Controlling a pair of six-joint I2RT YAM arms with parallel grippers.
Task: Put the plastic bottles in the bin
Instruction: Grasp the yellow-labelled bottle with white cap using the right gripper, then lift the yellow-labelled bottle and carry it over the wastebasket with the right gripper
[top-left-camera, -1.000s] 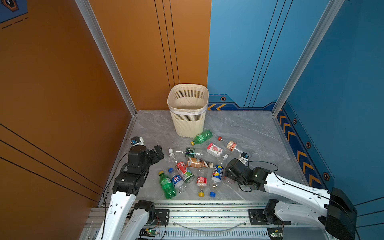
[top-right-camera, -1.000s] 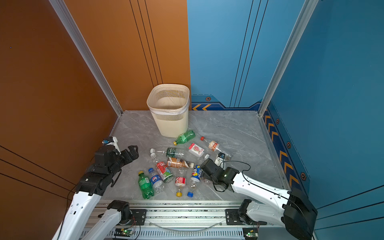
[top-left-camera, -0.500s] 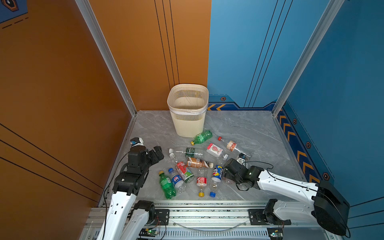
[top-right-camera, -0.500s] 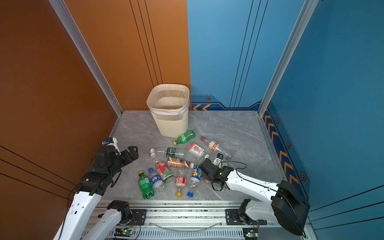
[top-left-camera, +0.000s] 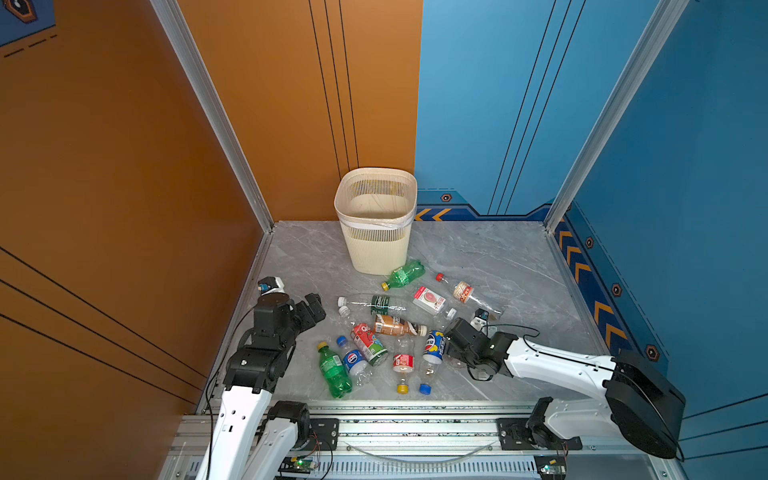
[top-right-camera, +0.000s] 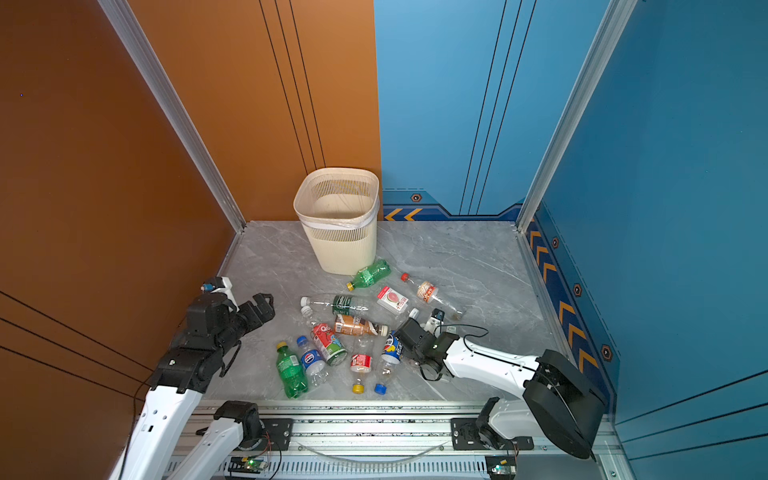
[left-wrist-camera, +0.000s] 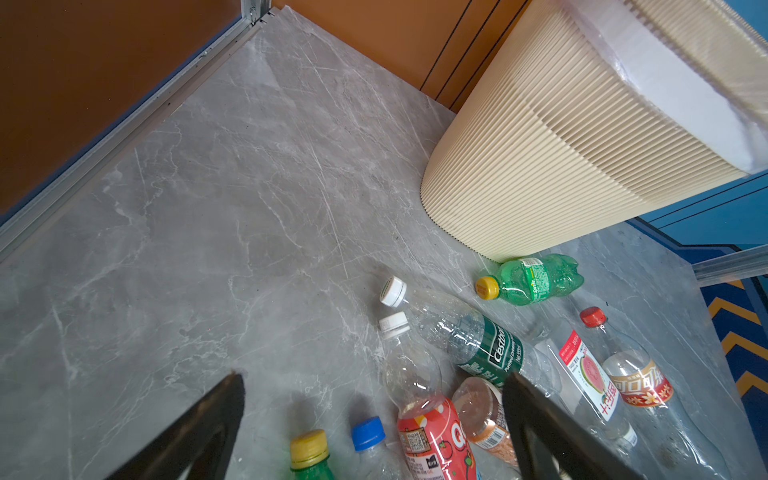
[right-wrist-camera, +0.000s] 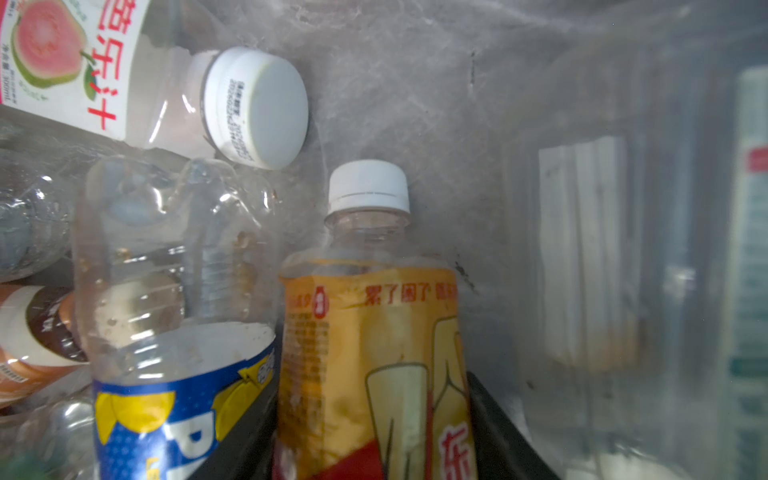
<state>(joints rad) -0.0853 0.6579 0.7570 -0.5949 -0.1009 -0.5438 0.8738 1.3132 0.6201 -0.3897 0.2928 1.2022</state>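
Clamping my right gripper (top-left-camera: 452, 337) on a clear plastic bottle with a yellow label and white cap (right-wrist-camera: 370, 332), I have its black fingers (right-wrist-camera: 496, 428) pressed against both sides of the label, low over the grey marbled floor (top-left-camera: 478, 257) at the right edge of the heap. Just left of it lies a clear blue-labelled Pepsi bottle (top-left-camera: 433, 347). The other plastic bottles (top-left-camera: 365, 340) lie scattered on the floor, nearer than the cream-white slatted bin (top-left-camera: 376, 245); a green bottle with a yellow cap (top-left-camera: 405, 274) lies just beside its foot. My left gripper (top-left-camera: 311, 309) hangs wide open near the left wall.
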